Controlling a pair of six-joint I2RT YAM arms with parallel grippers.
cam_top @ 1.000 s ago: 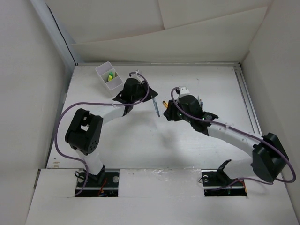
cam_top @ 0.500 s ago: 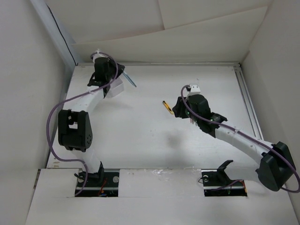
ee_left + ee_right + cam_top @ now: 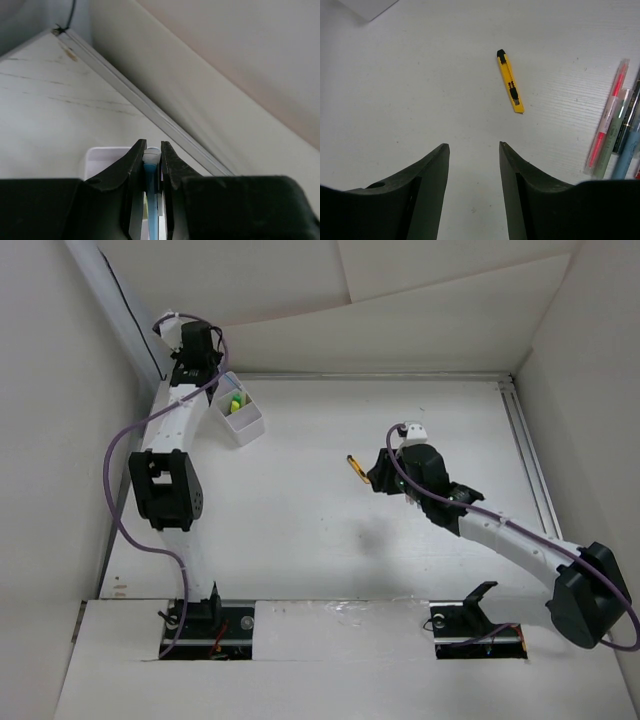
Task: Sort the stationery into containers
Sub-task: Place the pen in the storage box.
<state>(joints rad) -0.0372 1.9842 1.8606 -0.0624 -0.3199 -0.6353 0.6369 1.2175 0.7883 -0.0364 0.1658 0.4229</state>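
A blue pen (image 3: pixel 150 186) is pinched by left fingers (image 3: pixel 130 167) near the white tray (image 3: pixel 102 156); right fingers (image 3: pixel 427 185) are spread near a yellow cutter (image 3: pixel 510 81).

I work at a white desk (image 3: pixel 300 540), matte and faintly scuffed. Plain off-white panels box it in on three sides: a left wall (image 3: pixel 50 490), a right wall (image 3: pixel 590 370) and a far wall (image 3: pixel 420 300) made of overlapping sheets. A thin metal strip (image 3: pixel 400 375) runs where the desk meets the far wall, and another rail (image 3: pixel 530 460) follows the right edge. A white board (image 3: pixel 330 660) covers the near edge. The light is soft and even, with faint shadows.
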